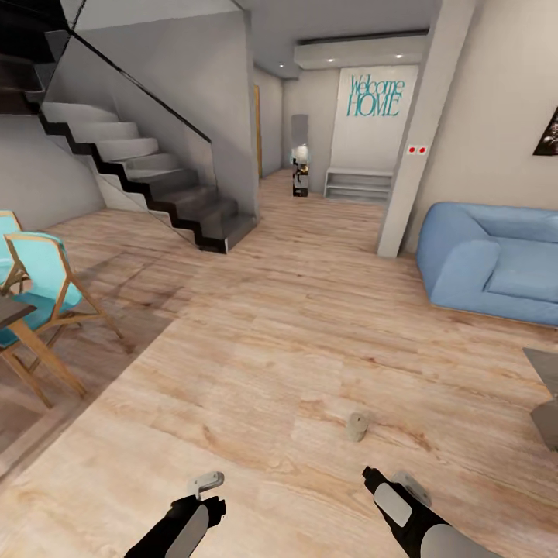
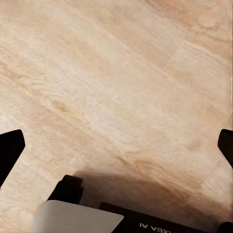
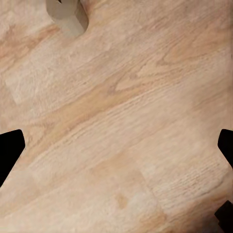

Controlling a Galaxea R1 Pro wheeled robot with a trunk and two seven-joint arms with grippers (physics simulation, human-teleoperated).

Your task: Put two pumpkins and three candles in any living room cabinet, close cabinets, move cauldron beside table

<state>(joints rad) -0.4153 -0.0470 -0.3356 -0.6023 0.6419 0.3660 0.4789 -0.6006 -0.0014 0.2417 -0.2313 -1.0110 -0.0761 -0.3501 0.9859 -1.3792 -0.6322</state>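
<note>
One candle, a short pale tan cylinder, lies on the light wood-plank floor of the living room, a little ahead of my right gripper. The right wrist view catches the same candle at the frame's edge, beyond the right gripper, whose fingers stand wide apart with bare floor between them. My left gripper hangs low over the planks to the left of the candle. In the left wrist view the left gripper is open too, holding nothing.
A blue sofa stands at the right, with a grey object at the right edge nearer me. Turquoise chairs and a dark tabletop corner are at the left. Stairs and a pillar stand farther back.
</note>
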